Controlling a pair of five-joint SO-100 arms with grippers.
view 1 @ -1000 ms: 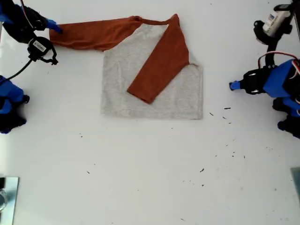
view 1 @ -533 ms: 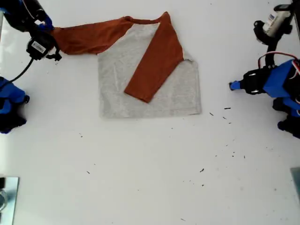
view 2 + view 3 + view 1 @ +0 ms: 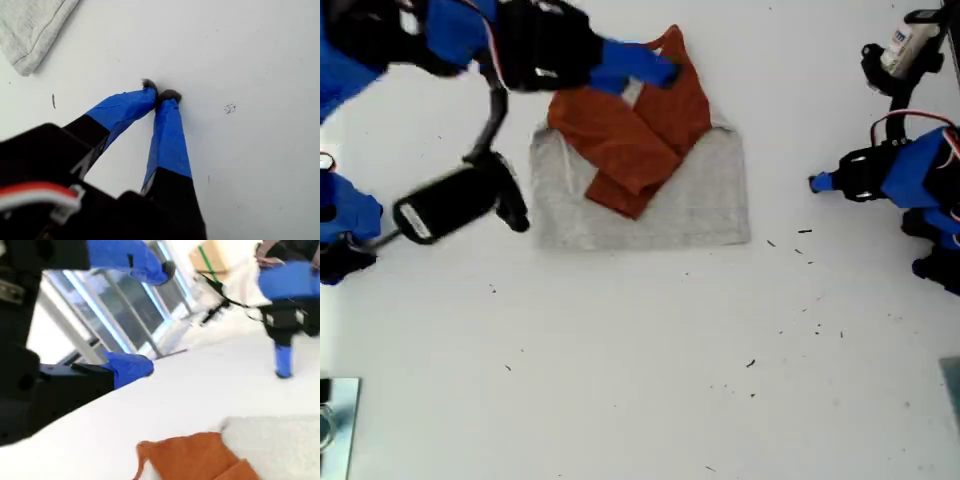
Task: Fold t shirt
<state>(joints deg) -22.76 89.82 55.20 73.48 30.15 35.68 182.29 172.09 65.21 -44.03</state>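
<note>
The t shirt [image 3: 690,205] lies flat at the middle top of the exterior view, its grey body down. Both rust-orange sleeves [image 3: 620,140] are folded over its chest and cross each other. My second gripper [image 3: 665,72] hovers over the collar, open [image 3: 159,317], with nothing between its blue fingers; orange cloth [image 3: 195,460] and grey cloth [image 3: 280,440] lie below it. My first gripper [image 3: 813,182] rests on the table at the exterior view's right, apart from the shirt. It is shut [image 3: 161,94] on nothing, with a grey hem corner [image 3: 30,30] nearby.
The second arm's black camera module [image 3: 450,205] hangs over the table beside the shirt's left edge in the exterior view. A metal plate [image 3: 335,420] sits at that view's lower left. Dark specks [image 3: 800,240] dot the white table. A cardboard box [image 3: 215,255] stands beyond the table.
The second arm swung from the exterior view's left over the shirt, carrying the outstretched sleeve across the body. That sleeve now lies folded on the chest. The first arm has not moved.
</note>
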